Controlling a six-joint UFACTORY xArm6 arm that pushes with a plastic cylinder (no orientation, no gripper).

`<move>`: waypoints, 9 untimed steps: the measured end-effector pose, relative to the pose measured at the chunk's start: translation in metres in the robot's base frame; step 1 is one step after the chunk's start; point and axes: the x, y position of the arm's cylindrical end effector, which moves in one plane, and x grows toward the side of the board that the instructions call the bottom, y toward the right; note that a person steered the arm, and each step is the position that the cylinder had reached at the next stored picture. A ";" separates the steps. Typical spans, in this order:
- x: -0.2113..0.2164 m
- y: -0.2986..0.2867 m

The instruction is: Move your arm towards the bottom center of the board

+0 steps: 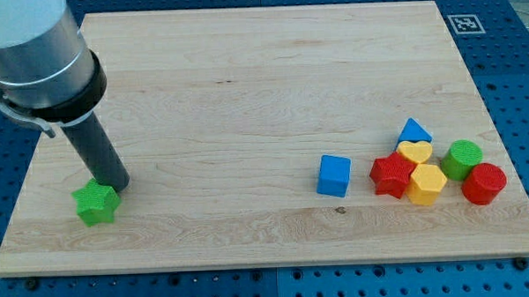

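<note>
My tip (117, 183) rests on the wooden board (245, 87) at the view's lower left, touching the upper right side of a green star block (97, 204). A blue cube (333, 175) sits right of the board's bottom centre. Further right is a cluster: a blue triangular block (413, 131), a yellow heart block (415, 151), a red star block (392, 175), a yellow hexagonal block (426, 184), a green cylinder (463, 159) and a red cylinder (484, 183).
The arm's grey body (36, 51) fills the view's top left corner above the rod. A black-and-white marker tag (465, 23) lies off the board's top right corner. Blue pegboard (518, 87) surrounds the board.
</note>
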 end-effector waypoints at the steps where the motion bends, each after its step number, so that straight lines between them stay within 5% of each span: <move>1: 0.008 0.000; 4: 0.005 0.006; 9: -0.006 0.121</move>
